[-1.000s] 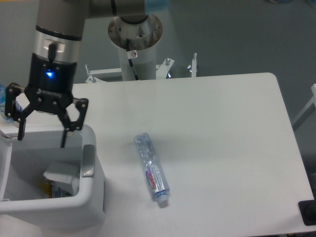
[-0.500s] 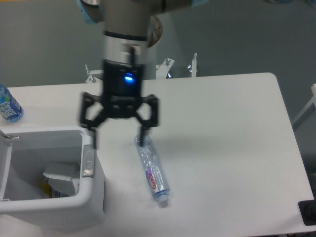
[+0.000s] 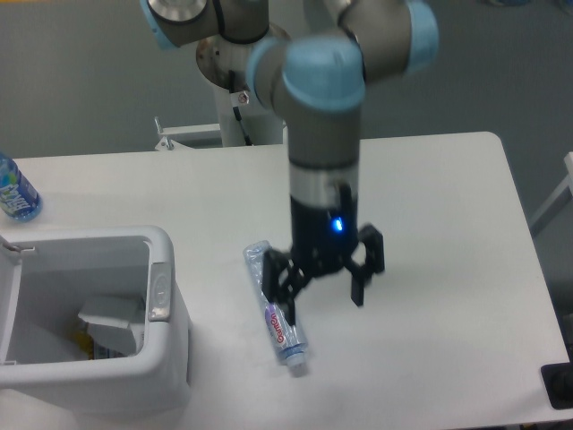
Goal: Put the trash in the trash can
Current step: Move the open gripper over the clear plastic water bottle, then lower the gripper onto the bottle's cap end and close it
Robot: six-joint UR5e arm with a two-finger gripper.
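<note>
A white table [image 3: 430, 206] with rounded corners fills most of the view, against a plain grey floor or wall beyond. At the far edge stands the arm's white pedestal [image 3: 242, 107] on a bolted base. The gripper [image 3: 324, 294] hangs over the middle of the table, its jaws spread wide and holding nothing; a blue light glows on its body. Its left finger is just beside or over the flattened bottle [image 3: 277, 307], which lies on the table pointing near-right, with a red-lettered label too small to read. The trash can [image 3: 166, 358] sits at the near left, lid open, with a white wrapper [image 3: 112, 322] inside. An upright blue-labelled bottle [image 3: 15, 192] stands at the far left edge.
</note>
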